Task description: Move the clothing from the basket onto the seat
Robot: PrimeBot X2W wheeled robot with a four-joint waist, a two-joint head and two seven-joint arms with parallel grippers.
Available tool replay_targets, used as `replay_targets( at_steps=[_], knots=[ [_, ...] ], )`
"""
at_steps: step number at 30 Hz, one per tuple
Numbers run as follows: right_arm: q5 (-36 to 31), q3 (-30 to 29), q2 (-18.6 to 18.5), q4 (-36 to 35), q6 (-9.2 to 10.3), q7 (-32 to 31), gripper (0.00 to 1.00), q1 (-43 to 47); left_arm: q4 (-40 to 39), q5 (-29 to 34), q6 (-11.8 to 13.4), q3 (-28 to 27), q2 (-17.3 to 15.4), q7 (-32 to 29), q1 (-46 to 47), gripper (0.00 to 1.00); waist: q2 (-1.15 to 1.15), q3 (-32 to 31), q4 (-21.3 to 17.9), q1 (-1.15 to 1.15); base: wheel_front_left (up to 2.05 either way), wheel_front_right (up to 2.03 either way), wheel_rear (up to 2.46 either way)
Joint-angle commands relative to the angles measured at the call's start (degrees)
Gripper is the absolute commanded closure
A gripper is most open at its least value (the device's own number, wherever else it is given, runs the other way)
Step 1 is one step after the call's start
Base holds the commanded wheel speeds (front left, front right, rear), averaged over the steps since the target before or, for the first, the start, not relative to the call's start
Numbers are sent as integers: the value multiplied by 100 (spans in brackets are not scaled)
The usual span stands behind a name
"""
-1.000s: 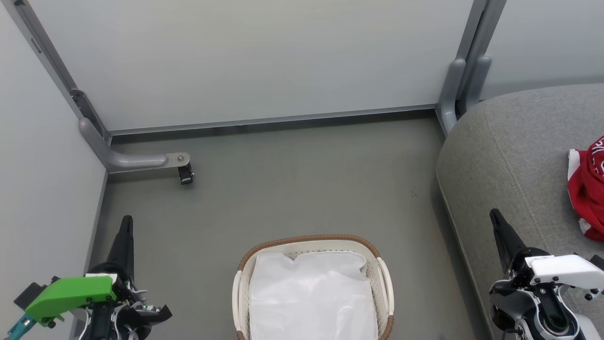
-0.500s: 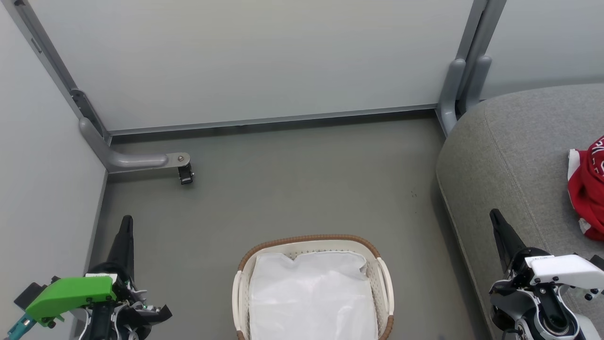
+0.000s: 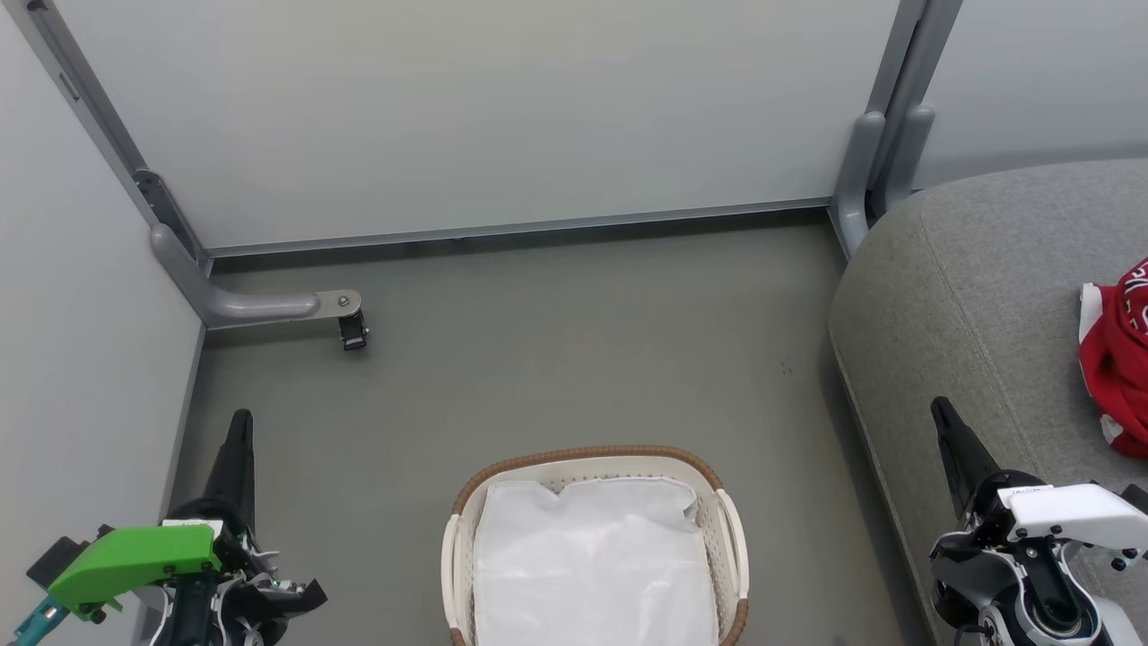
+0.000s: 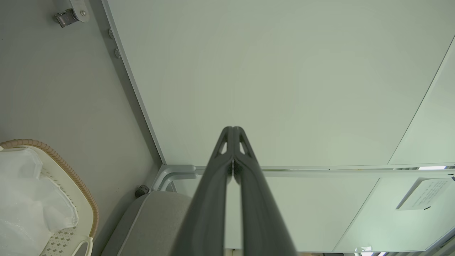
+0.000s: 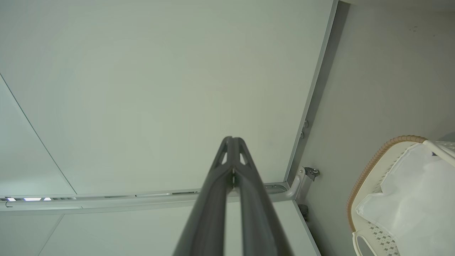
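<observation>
The white basket (image 3: 731,529) with its brown woven rim stands on the floor at the bottom centre, holding just its white liner (image 3: 592,565). The red clothing (image 3: 1117,359) with white trim lies bunched on the grey seat (image 3: 969,296) at the right edge. My left gripper (image 3: 240,422) is shut with nothing in it, left of the basket. My right gripper (image 3: 940,408) is also shut and holds nothing, over the seat near its left edge. In the left wrist view the basket (image 4: 76,181) sits at the lower left, beside the shut left gripper (image 4: 233,129). The right wrist view has the basket (image 5: 369,167) at the lower right of the shut right gripper (image 5: 231,138).
Pale partition walls close the space behind and to the left. A grey metal foot with a small black caster (image 3: 352,334) juts onto the floor at the left, and two grey posts (image 3: 874,170) stand by the seat's back corner. Grey floor (image 3: 574,359) lies between basket and back wall.
</observation>
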State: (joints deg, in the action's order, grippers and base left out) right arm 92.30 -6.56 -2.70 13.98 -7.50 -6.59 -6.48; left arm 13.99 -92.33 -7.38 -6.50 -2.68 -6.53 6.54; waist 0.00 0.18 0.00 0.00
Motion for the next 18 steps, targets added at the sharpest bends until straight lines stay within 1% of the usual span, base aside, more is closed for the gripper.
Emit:
replay_targets(
  at_steps=[1,18],
  knots=[
    [21,-9,-34,-16,2,-10,100,64,-7,-17,-20,-13,-38,-22,-62,100,0,0,0,0,0,0,0],
    [22,-9,-34,-16,2,-10,100,64,-8,-17,-20,-12,-38,-22,-63,100,0,0,0,0,0,0,0]
  ],
)
